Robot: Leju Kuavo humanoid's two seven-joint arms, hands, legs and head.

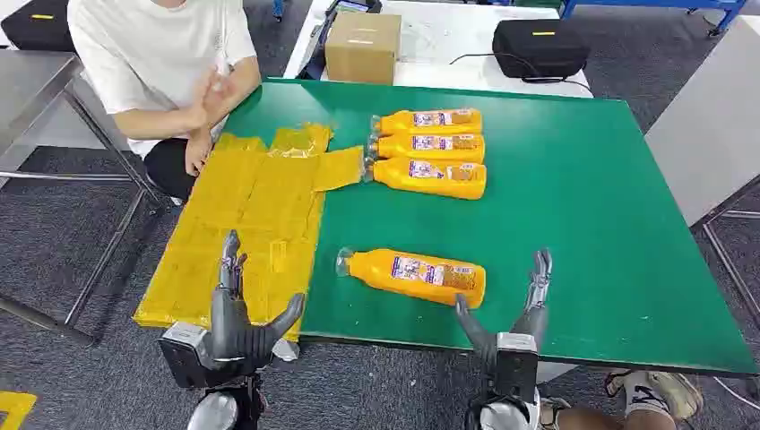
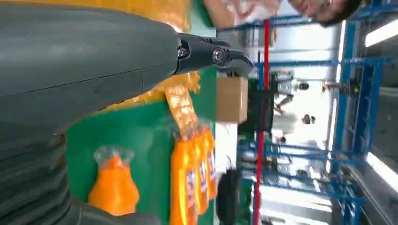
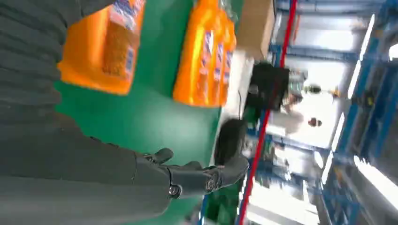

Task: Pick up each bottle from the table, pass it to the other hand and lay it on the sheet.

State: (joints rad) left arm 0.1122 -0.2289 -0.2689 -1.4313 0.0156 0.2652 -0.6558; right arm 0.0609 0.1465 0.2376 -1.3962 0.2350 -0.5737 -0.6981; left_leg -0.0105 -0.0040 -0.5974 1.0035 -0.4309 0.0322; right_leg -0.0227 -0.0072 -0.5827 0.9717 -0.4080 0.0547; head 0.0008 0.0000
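- While both of my robot hands, left robot hand (image 1: 235, 324) and right robot hand (image 1: 518, 315), hover wide and empty, the nearest orange plastic bottle (image 1: 415, 276) lies on the green table (image 1: 574, 206).
- It sits at ten o'clock from my right robot hand; the crinkled yellow sheet (image 1: 246, 224) lies at nine o'clock of it.
- It looks full, smooth and likely slippery, so I'd grip mid-body.

Silver forearms, grey ribbed wrist covers, dark fingers (image 1: 232, 262), apparently screw-jointed

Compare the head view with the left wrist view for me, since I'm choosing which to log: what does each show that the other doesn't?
Head view alone: the right hand, open beside the near bottle's base, and the whole yellow sheet. Left wrist view alone: blue racking beyond the table. Both: the left hand, open, the near bottle, the three bottles in a row, the cardboard box.
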